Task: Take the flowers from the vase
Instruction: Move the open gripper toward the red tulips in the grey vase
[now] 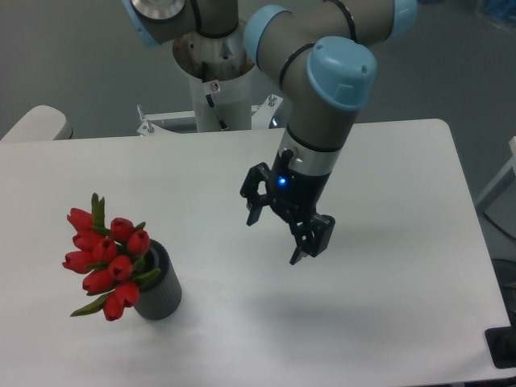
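Single fixed view of a white tabletop [387, 161] with a UR5e arm [322, 81] entering from the top centre of the frame. The hand [274, 242] hangs near the middle of the picture, above the tabletop, its two dark fingers [310, 238] spread wide apart with nothing between them; a small blue light glows on its wrist. The flowers [105, 258], a tight bunch of red tulip buds with green leaves, sit in the vase [160, 294] at the lower left of the frame, leaning out toward the left edge and spreading wider than the vase itself. The vase, dark grey and ribbed, stands on the tabletop, upright. Hand and flowers are well apart, the hand lying to the right of and higher in the frame than the bunch
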Controlling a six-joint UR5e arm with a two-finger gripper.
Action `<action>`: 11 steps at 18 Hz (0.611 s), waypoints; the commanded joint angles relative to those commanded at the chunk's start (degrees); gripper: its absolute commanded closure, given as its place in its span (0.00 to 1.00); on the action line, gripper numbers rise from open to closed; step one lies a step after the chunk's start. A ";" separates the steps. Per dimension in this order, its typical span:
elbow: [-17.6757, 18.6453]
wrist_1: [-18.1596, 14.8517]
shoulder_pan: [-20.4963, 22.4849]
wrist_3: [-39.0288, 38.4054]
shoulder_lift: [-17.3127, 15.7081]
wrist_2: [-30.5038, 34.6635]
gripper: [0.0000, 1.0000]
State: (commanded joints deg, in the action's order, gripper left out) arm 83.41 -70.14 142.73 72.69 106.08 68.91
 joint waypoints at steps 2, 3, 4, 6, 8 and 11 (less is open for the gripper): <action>0.44 0.09 0.09 0.09 -0.09 0.00 0.00; 0.61 0.00 0.09 0.09 -0.17 0.00 0.00; 0.62 0.00 0.09 0.00 -0.18 0.00 0.00; 1.40 0.00 0.09 0.00 -0.44 -0.09 0.00; 3.07 0.70 0.09 0.00 -1.31 0.00 0.00; 5.36 3.24 0.09 -1.83 -2.11 -0.17 0.00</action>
State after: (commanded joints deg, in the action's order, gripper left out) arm 88.76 -66.89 142.82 70.85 103.98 68.73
